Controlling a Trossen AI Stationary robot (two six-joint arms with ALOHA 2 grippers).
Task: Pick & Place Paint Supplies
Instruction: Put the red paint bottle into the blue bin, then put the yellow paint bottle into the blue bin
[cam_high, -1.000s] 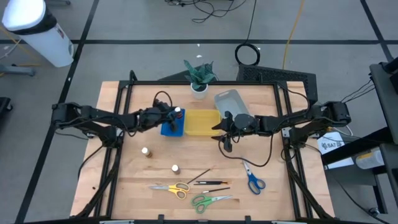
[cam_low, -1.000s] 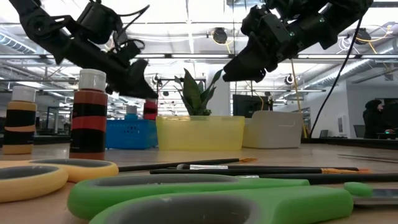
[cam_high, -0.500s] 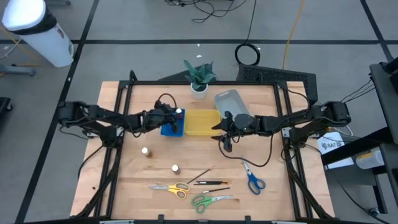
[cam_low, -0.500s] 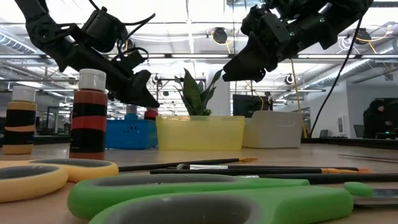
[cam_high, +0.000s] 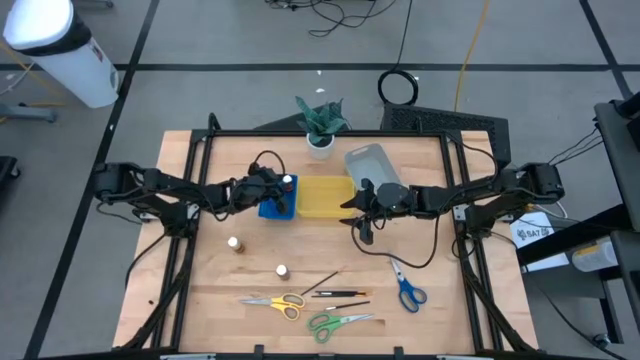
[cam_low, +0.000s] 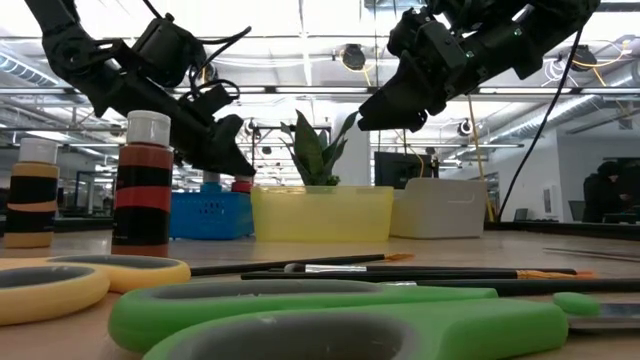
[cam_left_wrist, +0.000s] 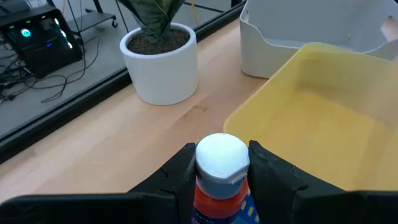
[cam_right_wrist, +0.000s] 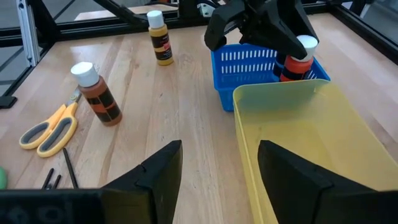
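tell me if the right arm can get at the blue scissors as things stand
Probably yes. The blue scissors lie alone on bare wood on the right arm's side, nothing on top of them. The right pincer hangs open and empty just beyond them, near the yellow tray.

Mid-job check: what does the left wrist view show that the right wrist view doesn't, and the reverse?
Only the left wrist view shows the white plant pot and the pale clear tray. Only the right wrist view shows two loose brown paint bottles, the yellow-handled scissors, the blue slotted tray and the open right gripper. Both show the yellow tray and the left gripper closed on the white-capped orange paint bottle.
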